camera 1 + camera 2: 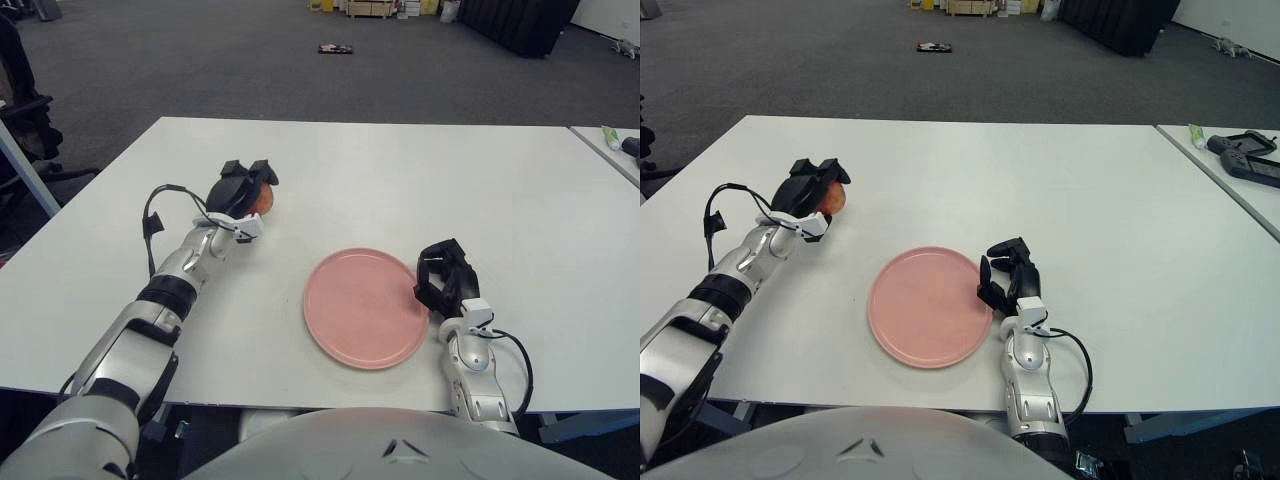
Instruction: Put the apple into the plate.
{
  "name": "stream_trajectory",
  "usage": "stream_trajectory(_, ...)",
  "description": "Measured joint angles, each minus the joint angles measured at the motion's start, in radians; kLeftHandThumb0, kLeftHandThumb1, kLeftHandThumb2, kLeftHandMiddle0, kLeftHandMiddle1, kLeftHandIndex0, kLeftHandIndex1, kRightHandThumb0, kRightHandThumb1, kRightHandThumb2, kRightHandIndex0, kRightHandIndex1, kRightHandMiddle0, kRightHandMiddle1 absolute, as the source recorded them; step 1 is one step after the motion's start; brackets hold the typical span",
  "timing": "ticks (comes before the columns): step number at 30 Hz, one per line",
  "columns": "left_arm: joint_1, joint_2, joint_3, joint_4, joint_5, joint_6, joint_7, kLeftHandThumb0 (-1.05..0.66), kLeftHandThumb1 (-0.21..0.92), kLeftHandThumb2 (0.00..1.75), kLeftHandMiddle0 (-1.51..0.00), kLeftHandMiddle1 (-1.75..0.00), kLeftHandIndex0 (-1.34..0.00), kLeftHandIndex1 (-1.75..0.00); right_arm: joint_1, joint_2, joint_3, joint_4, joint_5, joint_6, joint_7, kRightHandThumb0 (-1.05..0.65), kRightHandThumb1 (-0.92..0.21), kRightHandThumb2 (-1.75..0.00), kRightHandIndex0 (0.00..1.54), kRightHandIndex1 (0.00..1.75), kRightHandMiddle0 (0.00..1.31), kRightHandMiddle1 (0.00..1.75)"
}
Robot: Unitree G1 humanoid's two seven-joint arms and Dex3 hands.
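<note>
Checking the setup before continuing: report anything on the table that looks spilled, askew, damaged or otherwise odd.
Nothing stands out. The left hand grips the apple, the pink plate lies flat and bare on the table, and the right hand shows at the plate's right edge.

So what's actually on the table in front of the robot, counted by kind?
Apple: 1, held in the left hand
Plate: 1, pink, with nothing on it
Robot hands: 2, the right hand sits at the plate's right edge
Total: 4
</note>
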Motion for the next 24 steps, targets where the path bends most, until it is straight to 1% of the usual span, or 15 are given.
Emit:
stream_trajectory(2, 0.030, 0.000, 0.010, -0.079, 0.000, 0.014, -0.021, 0.00, -0.03, 1.64, -0.95, -1.53, -0.65, -1.75, 0.000, 0.001, 0.000, 0.000, 0.000, 0.000, 0.000, -0.40, -0.62, -0.94, 0.54, 1.69, 0.38, 1.75)
stream_trajectory(5, 0.061, -0.001, 0.019, -0.160, 0.000, 0.026, -0.044, 0.00, -0.03, 1.64, -0.95, -1.53, -0.65, -1.75, -0.001, 0.002, 0.000, 0.002, 0.000, -0.003, 0.000, -0.40, -0.62, -0.94, 0.54, 1.69, 0.38, 1.75)
stream_trajectory(12, 0.103, 0.000, 0.042, -0.261, 0.003, 0.025, -0.073, 0.00, -0.04, 1.65, -0.95, -1.53, -0.65, -1.75, -0.001, 0.001, -0.002, 0.009, 0.000, -0.015, 0.000, -0.39, -0.63, -0.93, 0.56, 1.68, 0.37, 1.75)
stream_trajectory(13, 0.108, 0.001, 0.043, -0.273, 0.004, 0.021, -0.075, 0.00, -0.06, 1.67, -0.96, -1.53, -0.67, -1.75, -0.001, 0.001, -0.002, 0.009, -0.001, -0.016, 0.000, -0.39, -0.63, -0.93, 0.56, 1.67, 0.37, 1.75)
stream_trajectory(17, 0.158, 0.007, 0.050, -0.389, 0.013, 0.017, -0.098, 0.00, -0.10, 1.71, -0.98, -1.54, -0.70, -1.75, -0.001, -0.001, -0.003, 0.011, -0.001, -0.019, 0.000, -0.39, -0.63, -0.92, 0.57, 1.67, 0.37, 1.75)
stream_trajectory(21, 0.213, 0.007, 0.050, -0.521, 0.002, -0.002, -0.150, 0.00, -0.11, 1.73, -0.99, -1.55, -0.72, -1.75, -0.003, -0.001, -0.005, 0.014, 0.000, -0.019, 0.000, -0.39, -0.63, -0.92, 0.57, 1.68, 0.37, 1.75)
stream_trajectory(24, 0.244, 0.006, 0.048, -0.601, -0.020, -0.017, -0.214, 0.00, -0.10, 1.72, -0.98, -1.56, -0.70, -1.75, -0.004, 0.001, -0.006, 0.015, 0.003, -0.019, 0.001, -0.39, -0.63, -0.92, 0.58, 1.68, 0.37, 1.75)
